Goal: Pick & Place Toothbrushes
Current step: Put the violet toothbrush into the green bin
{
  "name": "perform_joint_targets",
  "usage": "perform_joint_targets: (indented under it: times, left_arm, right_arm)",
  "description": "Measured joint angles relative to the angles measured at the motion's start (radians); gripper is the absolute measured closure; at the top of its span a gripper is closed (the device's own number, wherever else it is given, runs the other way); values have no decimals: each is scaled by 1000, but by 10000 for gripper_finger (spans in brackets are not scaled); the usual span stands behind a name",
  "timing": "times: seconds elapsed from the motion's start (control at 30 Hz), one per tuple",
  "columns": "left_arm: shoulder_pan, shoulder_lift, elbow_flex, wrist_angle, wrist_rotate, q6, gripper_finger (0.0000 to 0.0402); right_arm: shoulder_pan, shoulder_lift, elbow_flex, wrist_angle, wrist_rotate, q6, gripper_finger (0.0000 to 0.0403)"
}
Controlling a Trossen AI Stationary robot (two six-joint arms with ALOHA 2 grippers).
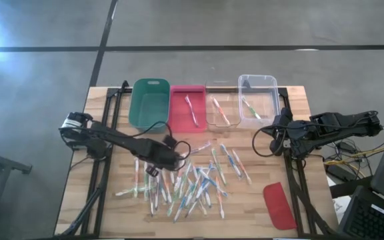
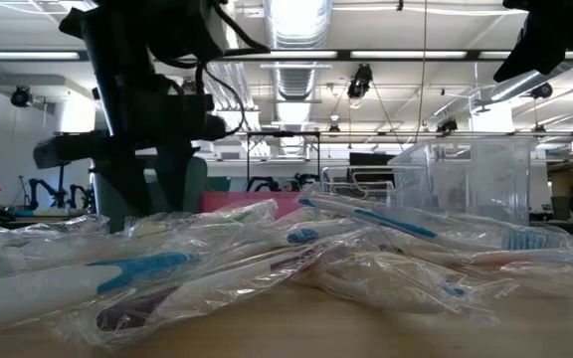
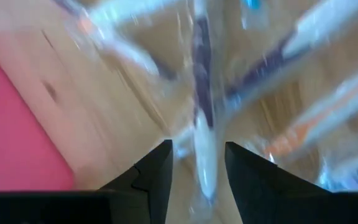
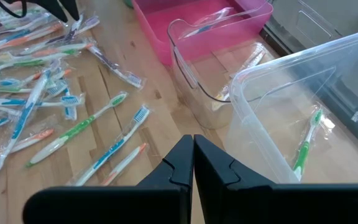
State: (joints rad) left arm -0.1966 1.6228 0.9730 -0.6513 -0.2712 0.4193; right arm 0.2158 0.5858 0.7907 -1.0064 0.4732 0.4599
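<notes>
Toothbrushes (image 1: pixel 192 179): most lay wrapped in a loose heap mid-table; a few already sat in the bins, apparently sorted by colour.
Left gripper (image 3: pixel 196 163): low at the heap's far edge, fingers partly apart and straddling one purple-accented brush (image 3: pixel 202 124), likely closing to lift it.
Right gripper (image 4: pixel 193 163): fingers pressed together, empty, waiting beside the clear bin (image 4: pixel 303 93).
Bins: green bin (image 1: pixel 149 103), pink bin (image 1: pixel 187 107) and two clear ones, lined along the far edge.
</notes>
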Motion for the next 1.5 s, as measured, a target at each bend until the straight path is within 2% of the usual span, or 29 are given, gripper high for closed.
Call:
perform_joint_targets:
  times: [0.13, 0.33, 0.57, 1.1, 1.33, 1.5]
  left_arm:
    - [6, 6, -1, 59, 47, -1, 250]
    - [9, 18, -23, 121, 53, -26, 250]
    - [12, 38, -39, 123, 73, -51, 257]
    - [12, 49, -37, 128, 65, -49, 333]
    - [12, 46, -24, 21, -37, -50, 349]
    - [7, 46, 39, -116, -51, -80, 357]
  right_arm:
    - [0, 0, 0, 0, 0, 0, 394]
    - [0, 0, 0, 0, 0, 0, 394]
    - [0, 0, 0, 0, 0, 0, 394]
    - [0, 0, 0, 0, 0, 0, 394]
    - [0, 0, 0, 0, 0, 0, 394]
    - [0, 0, 0, 0, 0, 0, 394]
